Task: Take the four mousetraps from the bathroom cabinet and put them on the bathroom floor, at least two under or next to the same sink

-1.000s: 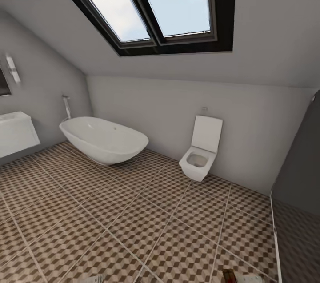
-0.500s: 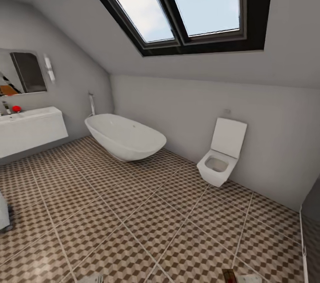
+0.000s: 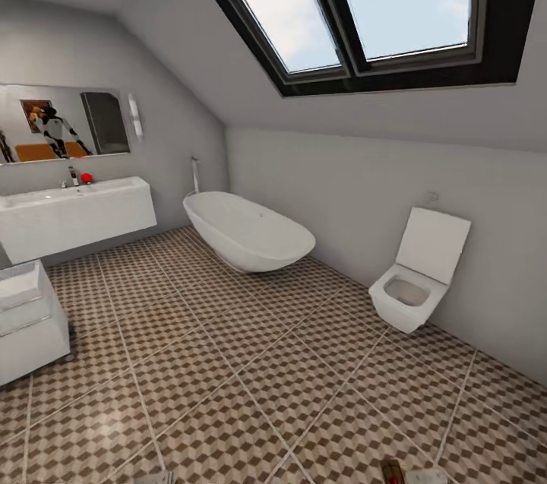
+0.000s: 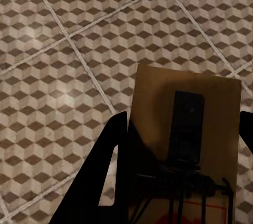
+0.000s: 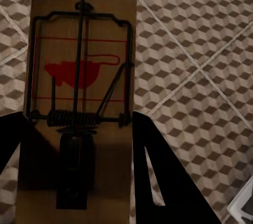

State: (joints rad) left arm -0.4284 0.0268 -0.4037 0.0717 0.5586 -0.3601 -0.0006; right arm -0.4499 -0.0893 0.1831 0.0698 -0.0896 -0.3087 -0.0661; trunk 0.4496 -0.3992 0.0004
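Wrist views have each tool clamping a mousetrap above bathroom floor; head view adds bathroom sink.

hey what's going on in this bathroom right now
A two-armed robot is in the bathroom with a mousetrap in each gripper. The left gripper is shut on one mousetrap, and the right gripper is shut on another mousetrap, both held above the bathroom floor. The bathroom sink is ahead to the left, beside a white bathtub. Neither trap has been set down yet.
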